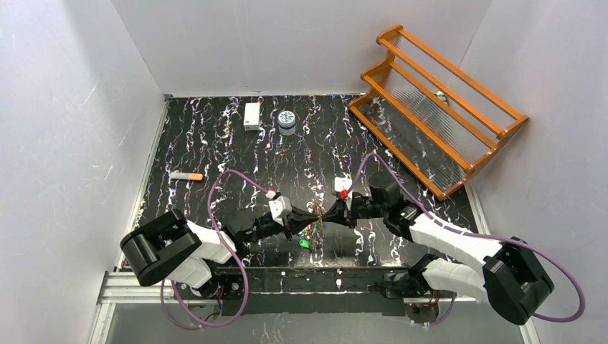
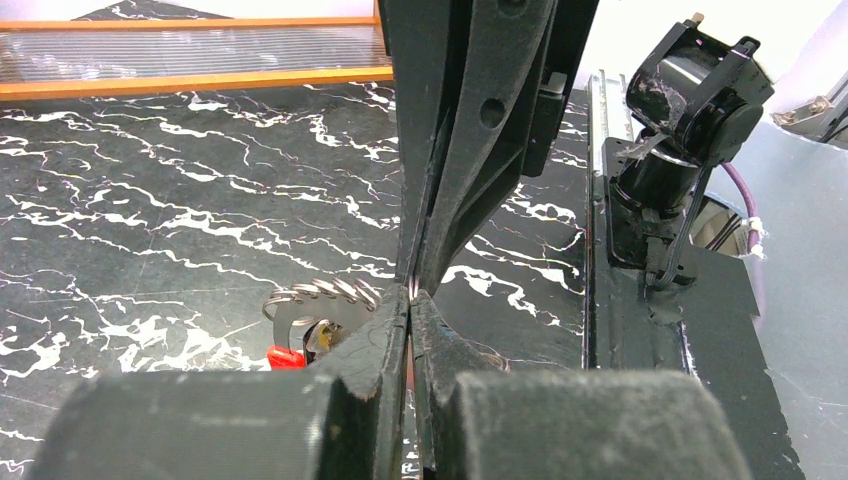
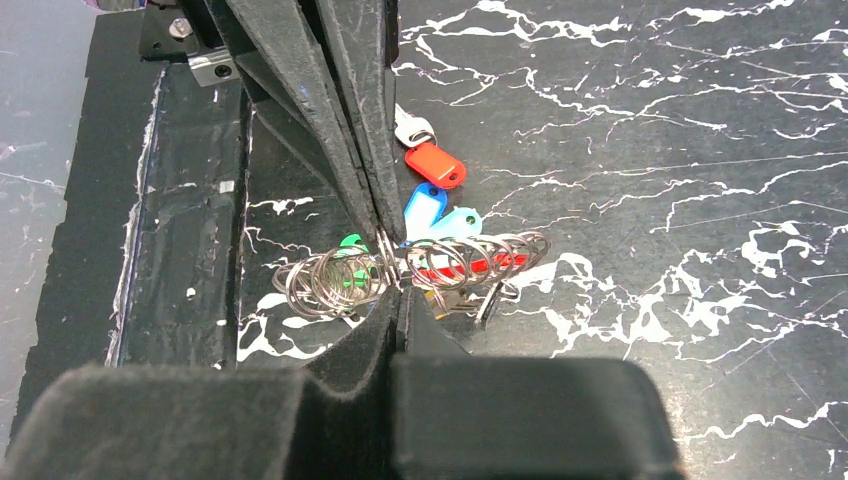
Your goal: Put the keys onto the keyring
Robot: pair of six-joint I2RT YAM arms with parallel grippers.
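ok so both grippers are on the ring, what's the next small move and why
Probably hold the left gripper still and ease the right gripper slightly away, to pry a coil open. Both are shut on the keyring, tip to tip at one spot, and a red-capped key lies apart from it, seemingly not yet threaded.

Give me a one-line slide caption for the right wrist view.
Tip to tip: left gripper and right gripper both shut on the keyring, beside red, blue and green-tagged keys.
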